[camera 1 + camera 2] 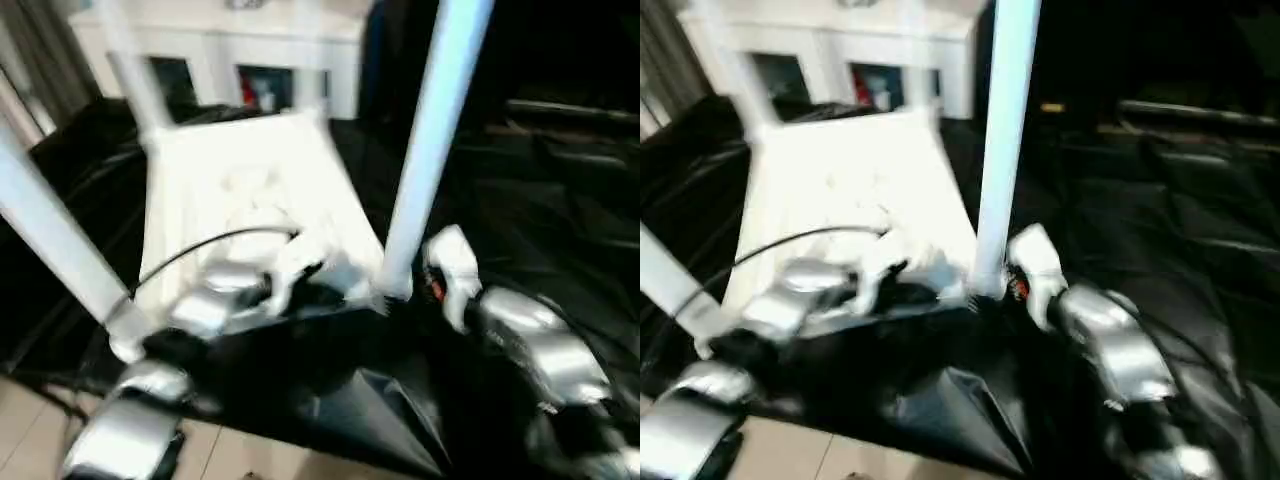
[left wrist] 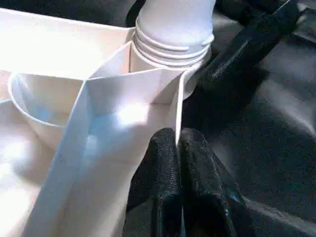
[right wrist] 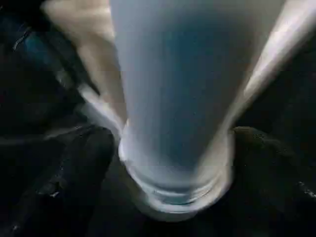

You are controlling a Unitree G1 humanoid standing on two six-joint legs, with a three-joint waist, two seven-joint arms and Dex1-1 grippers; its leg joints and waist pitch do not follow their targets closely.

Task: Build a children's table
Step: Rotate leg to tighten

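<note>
Your children's table [image 1: 240, 190] is lying upside down on the black-draped desk [image 1: 560, 200], its ribbed white plastic underside facing up. Smooth tapered tube legs are standing in the corner sockets. Your right claw [image 3: 173, 163] is straddling the nearest upright leg [image 1: 432, 130] at its ringed base, one black textured finger on each side, opening around it. Your left claw [image 2: 178, 143] is pinching a thin plastic rib at the tabletop edge, its pebbled fingers nearly together, just beside that socket. A white glass-doored cabinet [image 1: 250, 50] is standing behind.
</note>
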